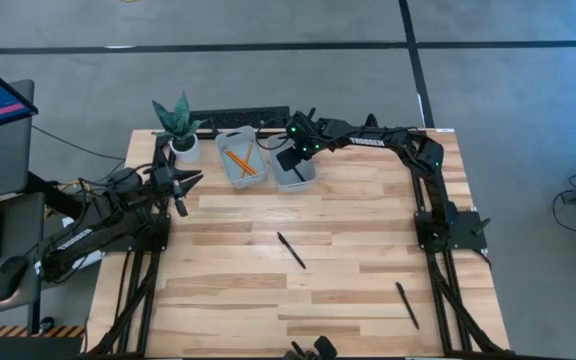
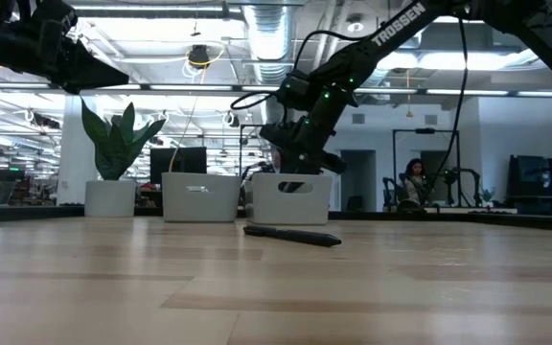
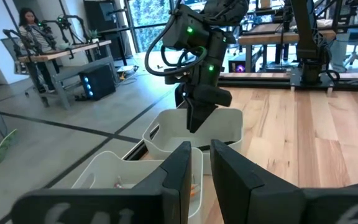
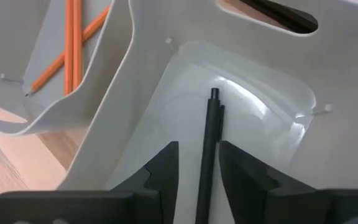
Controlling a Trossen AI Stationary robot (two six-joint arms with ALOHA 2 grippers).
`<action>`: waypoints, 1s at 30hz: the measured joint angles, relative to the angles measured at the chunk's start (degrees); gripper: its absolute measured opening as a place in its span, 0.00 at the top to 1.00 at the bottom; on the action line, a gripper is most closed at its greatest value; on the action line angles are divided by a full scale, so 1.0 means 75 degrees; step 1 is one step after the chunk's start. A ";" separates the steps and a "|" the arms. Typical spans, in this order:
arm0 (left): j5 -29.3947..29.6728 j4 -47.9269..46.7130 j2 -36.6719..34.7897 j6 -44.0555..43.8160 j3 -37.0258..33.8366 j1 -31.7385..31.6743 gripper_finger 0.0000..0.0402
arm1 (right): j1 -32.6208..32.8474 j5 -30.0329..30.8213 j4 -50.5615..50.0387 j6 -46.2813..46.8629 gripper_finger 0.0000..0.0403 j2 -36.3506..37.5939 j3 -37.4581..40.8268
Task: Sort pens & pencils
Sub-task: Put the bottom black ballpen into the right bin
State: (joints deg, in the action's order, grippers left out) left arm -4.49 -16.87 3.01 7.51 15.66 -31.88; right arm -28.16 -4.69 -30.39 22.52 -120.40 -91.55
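My right gripper (image 1: 293, 158) hangs over the right white bin (image 1: 306, 181), fingers pointing down into it, a little apart. One black pen (image 4: 209, 143) lies below the fingers, flat on the bin's floor; bin floor shows on both sides of it. Two more pens lie flat on the table, one mid-table (image 1: 291, 250) and one near the right front (image 1: 407, 305). Three orange pencils (image 1: 240, 160) lie crossed in the left white bin (image 1: 224, 172). My left gripper (image 1: 186, 185) waits above the table's left side, fingers slightly apart, empty.
A potted plant (image 1: 180, 125) stands at the far left corner beside the bins. A dark keyboard (image 1: 238, 122) lies along the far edge behind them. A small dark device (image 1: 308, 350) sits at the near edge. Bare wood lies between the bins and the loose pens.
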 joint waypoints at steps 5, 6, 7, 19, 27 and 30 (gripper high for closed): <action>0.0000 0.0001 0.0000 0.0000 0.0000 0.0000 0.87 | 0.0003 -0.0141 -0.0082 0.0000 0.62 0.0251 0.0007; 0.0000 0.0001 0.0000 0.0000 0.0000 0.0000 0.87 | 0.0001 -0.0214 -0.0106 -0.0001 0.61 0.0372 0.0003; 0.0000 0.0000 0.0000 0.0000 0.0000 0.0001 0.87 | 0.0001 -0.0264 -0.0189 -0.0004 0.61 0.0521 0.0006; -0.0003 0.0001 0.0000 0.0003 0.0000 0.0001 0.87 | 0.0471 -0.0283 -0.2301 -0.0069 0.61 0.3195 0.0000; -0.0006 0.0001 0.0000 0.0000 0.0000 0.0003 0.87 | 0.1618 -0.0189 -0.4839 0.0963 0.61 0.4756 0.0000; -0.0006 0.0001 0.0000 0.0000 0.0000 0.0003 0.87 | 0.2173 -0.0175 -0.5961 0.1453 0.61 0.5175 0.0000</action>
State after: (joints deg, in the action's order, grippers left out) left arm -4.54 -16.86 3.01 7.51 15.66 -31.86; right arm -11.86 -6.00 -75.10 33.42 -81.59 -91.55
